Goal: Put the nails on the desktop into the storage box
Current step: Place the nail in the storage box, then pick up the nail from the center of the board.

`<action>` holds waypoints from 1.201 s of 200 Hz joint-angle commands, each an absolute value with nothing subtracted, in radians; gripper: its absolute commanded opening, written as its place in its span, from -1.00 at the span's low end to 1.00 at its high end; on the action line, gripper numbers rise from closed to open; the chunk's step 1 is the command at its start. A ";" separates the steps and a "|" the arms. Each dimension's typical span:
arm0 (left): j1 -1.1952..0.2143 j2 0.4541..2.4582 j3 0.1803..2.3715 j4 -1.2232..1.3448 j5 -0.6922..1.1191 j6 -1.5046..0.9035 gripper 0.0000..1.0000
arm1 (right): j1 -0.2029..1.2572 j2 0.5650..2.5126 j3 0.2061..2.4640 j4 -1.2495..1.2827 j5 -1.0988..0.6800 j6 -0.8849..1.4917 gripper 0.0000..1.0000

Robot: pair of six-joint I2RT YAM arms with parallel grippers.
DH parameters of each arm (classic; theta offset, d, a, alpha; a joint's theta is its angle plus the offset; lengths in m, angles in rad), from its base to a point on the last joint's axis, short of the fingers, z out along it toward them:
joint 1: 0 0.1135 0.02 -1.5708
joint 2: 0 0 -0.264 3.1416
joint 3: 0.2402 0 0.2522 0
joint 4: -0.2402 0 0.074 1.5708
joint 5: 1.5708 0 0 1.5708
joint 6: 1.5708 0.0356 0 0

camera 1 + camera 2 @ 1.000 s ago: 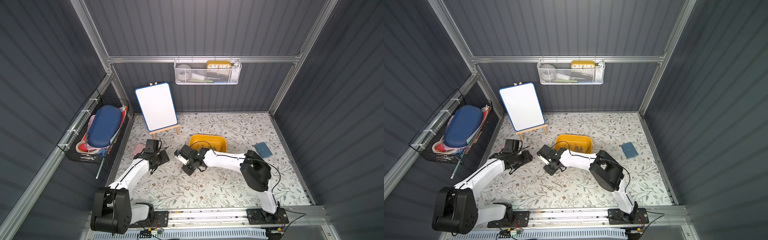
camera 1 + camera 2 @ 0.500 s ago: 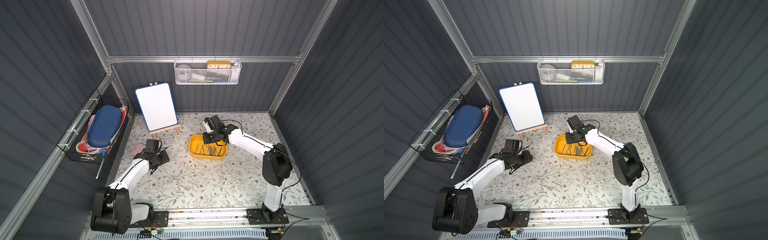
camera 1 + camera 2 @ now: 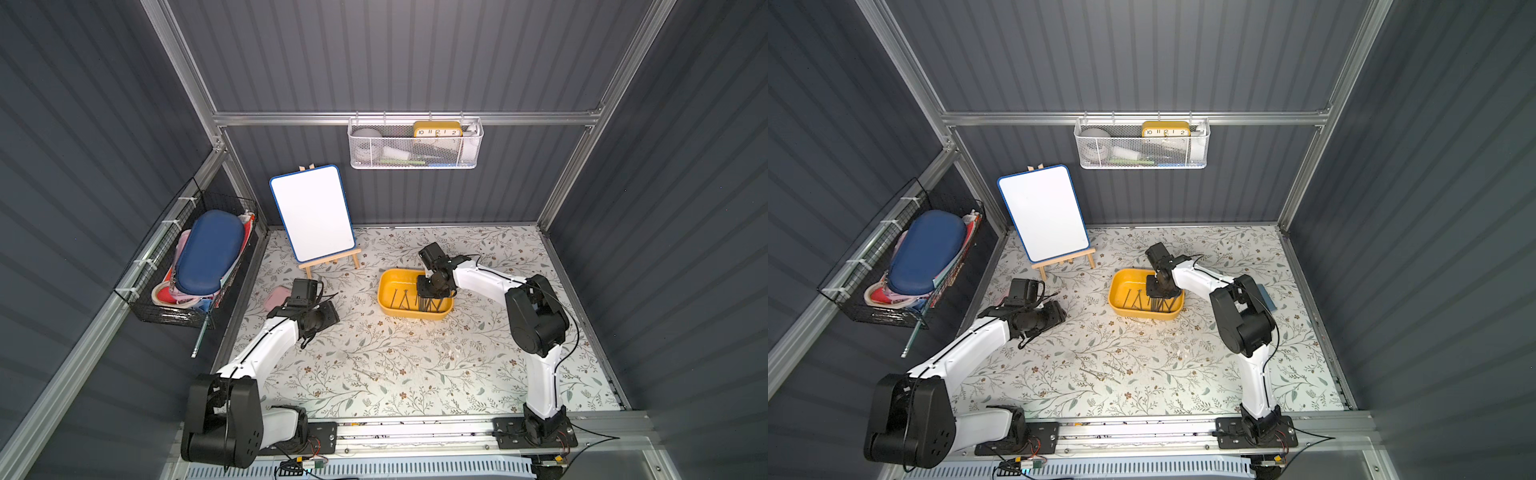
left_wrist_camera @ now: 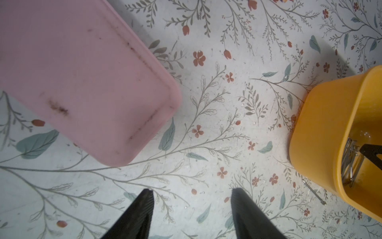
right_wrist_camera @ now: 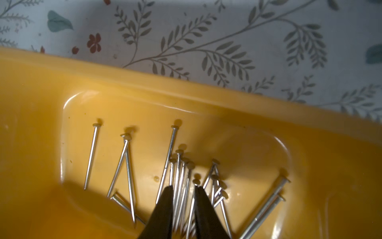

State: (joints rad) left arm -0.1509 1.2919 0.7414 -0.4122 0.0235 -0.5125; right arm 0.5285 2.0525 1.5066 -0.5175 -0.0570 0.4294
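In both top views the right claw (image 3: pixel 430 296) reaches down into the storage box (image 3: pixel 384 291) near the middle of the desk (image 3: pixel 415 357). Most nails (image 3: pixel 400 300) lie inside it, a few lie loose (image 3: pixel 1104 374) nearer the arm bases, and the left claw (image 3: pixel 328 312) hangs beside a pink case (image 3: pixel 276 297). The left wrist view shows the left claw (image 4: pixel 191 192) spread wide and empty above the desk, between the pink case (image 4: pixel 82 72) and the storage box (image 4: pixel 322 134), with one nail (image 4: pixel 314 192) on the desk just beside the box. The right wrist view shows the right claw (image 5: pixel 183 187) slightly parted low in the storage box (image 5: pixel 144 82), with a bunch of nails (image 5: pixel 179 175) in the gap and others scattered on its floor.
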 commanded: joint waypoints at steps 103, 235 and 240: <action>-0.153 1.277 0.689 -0.386 0.096 -0.506 0.29 | 1.026 1.846 1.260 -0.506 -0.061 -0.009 -0.34; -0.153 1.271 0.668 -0.374 0.090 -0.513 0.29 | 1.124 2.020 1.373 -0.525 -0.065 -0.074 -0.37; -0.153 1.271 0.668 -0.374 0.090 -0.512 0.29 | 1.124 2.029 1.377 -0.525 -0.065 -0.072 -0.38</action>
